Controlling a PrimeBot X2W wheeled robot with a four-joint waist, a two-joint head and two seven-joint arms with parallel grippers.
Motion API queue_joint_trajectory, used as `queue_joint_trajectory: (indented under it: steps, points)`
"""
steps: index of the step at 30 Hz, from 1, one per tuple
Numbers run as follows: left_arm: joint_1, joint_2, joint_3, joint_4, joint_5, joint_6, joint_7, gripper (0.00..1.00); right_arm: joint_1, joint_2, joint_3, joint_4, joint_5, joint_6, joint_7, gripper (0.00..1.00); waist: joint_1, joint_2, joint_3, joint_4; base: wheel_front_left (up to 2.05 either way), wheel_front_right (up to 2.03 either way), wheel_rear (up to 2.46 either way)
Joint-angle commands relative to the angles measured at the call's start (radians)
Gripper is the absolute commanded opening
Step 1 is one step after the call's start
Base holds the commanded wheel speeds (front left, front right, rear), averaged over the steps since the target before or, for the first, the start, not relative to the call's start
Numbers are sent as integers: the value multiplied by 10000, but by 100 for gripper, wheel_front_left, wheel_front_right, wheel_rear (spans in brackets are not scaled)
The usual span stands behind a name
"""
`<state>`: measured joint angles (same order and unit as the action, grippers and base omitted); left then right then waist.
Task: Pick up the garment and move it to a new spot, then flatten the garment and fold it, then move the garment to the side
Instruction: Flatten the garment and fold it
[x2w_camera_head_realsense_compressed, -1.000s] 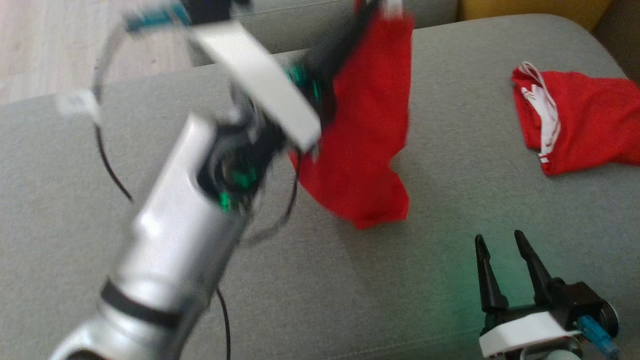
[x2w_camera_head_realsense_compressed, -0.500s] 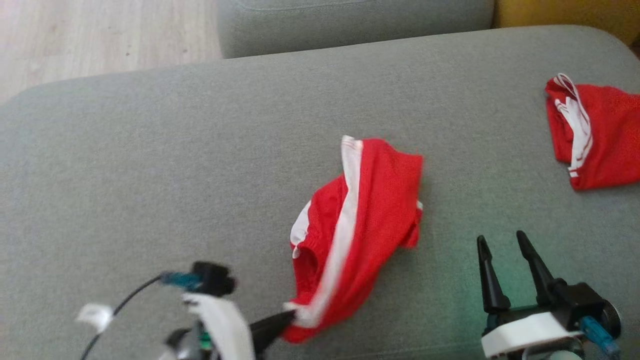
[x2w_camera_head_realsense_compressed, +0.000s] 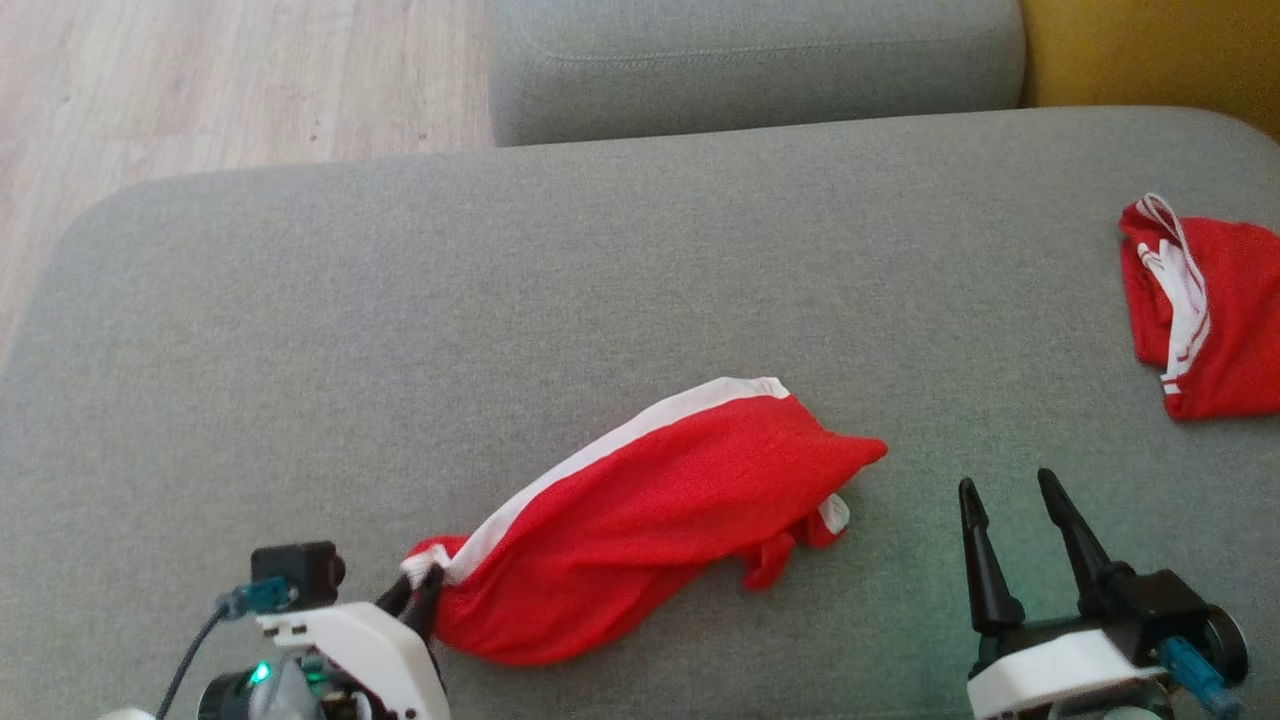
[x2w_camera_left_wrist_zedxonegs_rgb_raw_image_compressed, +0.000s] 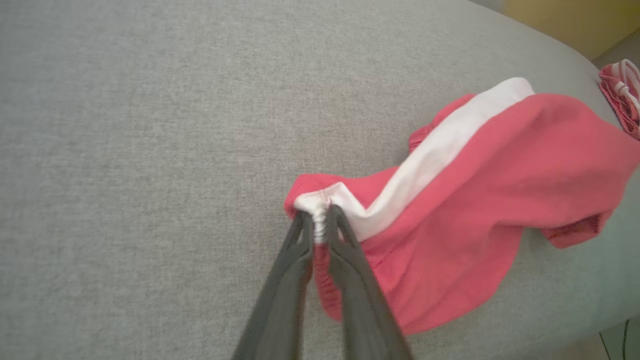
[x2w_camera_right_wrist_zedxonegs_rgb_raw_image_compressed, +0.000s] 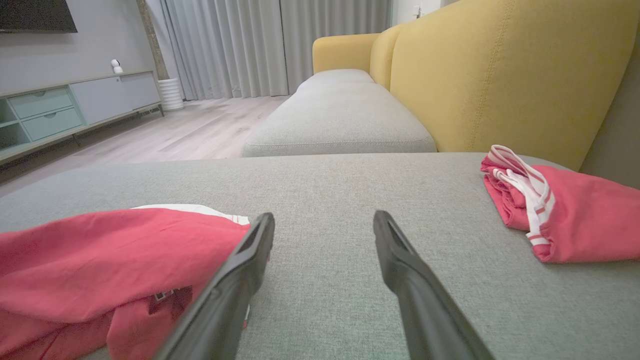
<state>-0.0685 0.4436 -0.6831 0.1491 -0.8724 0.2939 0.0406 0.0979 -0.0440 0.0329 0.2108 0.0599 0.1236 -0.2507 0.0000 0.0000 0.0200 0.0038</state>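
from the head view the layout is plain: the garment (x2w_camera_head_realsense_compressed: 650, 520), red shorts with a white side stripe, lies stretched in a loose diagonal across the near part of the grey cushion (x2w_camera_head_realsense_compressed: 400, 300). its white-edged end is toward the robot's left and its far end points toward the right gripper (x2w_camera_head_realsense_compressed: 1005, 482). the left gripper (x2w_camera_head_realsense_compressed: 420, 590) sits at the lower left of that view, its dark tips reaching into the bunched corner of the garment, though the contact is small and hard to read there.

the left wrist view gives that contact up close: the two fingers (x2w_camera_left_wrist_zedxonegs_rgb_raw_image_compressed: 345, 250) are drawn nearly together, with a gathered bit of the white waistband pinched between their tips. the rest of the garment spreads away to the right of that view, lying on the cushion.

the right gripper stands spread wide and holds nothing, near the garment's far end but apart from it. its own wrist view looks low across the cushion, with red cloth just beside its left finger. that view also gives the room beyond: a yellow sofa back (x2w_camera_right_wrist_zedxonegs_rgb_raw_image_compressed: 500, 75), a second grey cushion (x2w_camera_right_wrist_zedxonegs_rgb_raw_image_compressed: 340, 115), pale wood floor (x2w_camera_right_wrist_zedxonegs_rgb_raw_image_compressed: 190, 130), grey curtains (x2w_camera_right_wrist_zedxonegs_rgb_raw_image_compressed: 240, 45) and a low cabinet (x2w_camera_right_wrist_zedxonegs_rgb_raw_image_compressed: 75, 110).

a second red garment (x2w_camera_head_realsense_compressed: 1200, 310) with white stripes lies folded at the cushion's right edge, well apart from the first.
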Motion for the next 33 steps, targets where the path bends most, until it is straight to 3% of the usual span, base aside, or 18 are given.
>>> queue_joint_trajectory:
  steps: [1, 6, 9, 13, 18, 24, 25, 26, 28, 29, 33]
  points:
    - [-237, 181, 436, -241, 33, 176, -157, 100, -42, -62, 268, -248, -90, 71, -111, 100, 0, 0, -57, 11, 0, 0, 0]
    - [-357, 503, 677, -1027, 224, 668, -119, 100, 33, -62, 215, -264, -159, 71, -111, 100, 0, 0, -117, -51, 0, 0, 0]
    - [-731, 456, 678, -1955, 280, 666, -11, 100, 48, -62, 184, -325, -184, 71, -111, 100, 0, 0, 0, -100, 0, 0, 0]
    - [-1742, -179, 54, -1886, 374, 237, 539, 100, -77, -62, 275, -366, -227, 71, -111, 100, 0, 0, 355, -201, 0, 0, 0]
    - [-3372, -1006, -805, 99, 945, -444, 988, 100, -396, -62, 502, -367, -257, 71, -111, 100, 0, 0, 863, -509, 0, 0, 0]
    - [-4182, -1509, -1213, 1741, 967, -1162, 1249, 100, -476, -62, 412, -328, -259, 71, -111, 100, 0, 0, 1160, -748, 0, 0, 0]
    - [-4264, -1552, -1292, 2018, 936, -1324, 1340, 97, -474, -62, 401, -322, -255, 71, -111, 100, 0, 0, 1193, -781, 0, 0, 0]
    - [-4338, -1580, -1343, 2278, 924, -1434, 1393, 56, -473, -62, 394, -319, -249, 71, -111, 100, 0, 0, 1216, -804, 0, 0, 0]
    - [-4491, -1622, -1364, 2750, 968, -1499, 1346, 11, -491, -62, 391, -306, -242, 71, -111, 100, 0, 0, 1245, -842, 0, 0, 0]
    - [-4551, -1645, -1383, 2951, 980, -1553, 1324, 0, -505, -62, 389, -296, -235, 71, -111, 100, 0, 0, 1251, -858, 0, 0, 0]
    - [-4770, -1743, -1350, 3375, 1035, -1709, 983, 0, -554, -62, 414, -284, -204, 71, -111, 100, 0, 0, 1215, -918, 0, 0, 0]
